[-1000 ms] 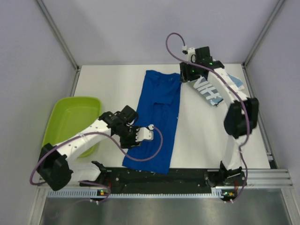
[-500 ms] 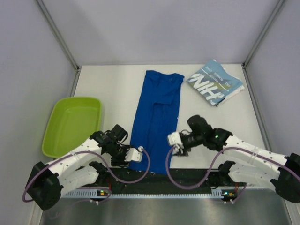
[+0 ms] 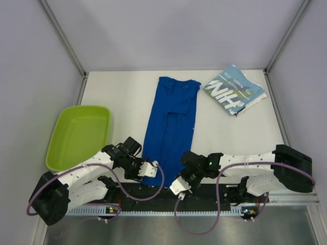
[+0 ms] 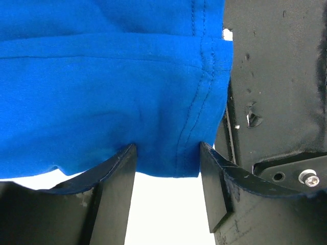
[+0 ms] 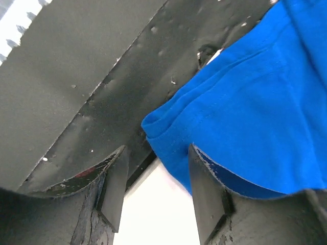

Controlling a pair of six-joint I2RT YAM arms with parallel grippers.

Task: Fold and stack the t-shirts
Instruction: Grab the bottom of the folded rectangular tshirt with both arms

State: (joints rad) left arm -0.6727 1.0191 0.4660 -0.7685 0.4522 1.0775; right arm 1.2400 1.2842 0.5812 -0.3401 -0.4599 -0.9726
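The royal blue t-shirt point(image 3: 171, 122) lies as a long strip down the middle of the table, collar at the back. Its near hem reaches the black base rail. My left gripper point(image 3: 146, 174) is at the near left corner of the hem. In the left wrist view it point(image 4: 167, 153) is open, with the stitched hem point(image 4: 153, 102) between the fingertips. My right gripper point(image 3: 180, 185) is at the near right corner. In the right wrist view it point(image 5: 157, 152) is open, with the shirt's corner point(image 5: 240, 117) reaching between the jaws. The teal-blue t-shirt point(image 3: 234, 94) lies folded at the back right.
The lime-green tub point(image 3: 79, 135) stands at the left, close to the left arm. The black base rail point(image 3: 204, 193) runs along the near edge just under both grippers, and also shows in the right wrist view point(image 5: 102, 92). Grey walls close in the table on three sides.
My right arm has swung from the blue shirt's back right corner to its near right corner. My left gripper has moved nearer, to the near left corner.
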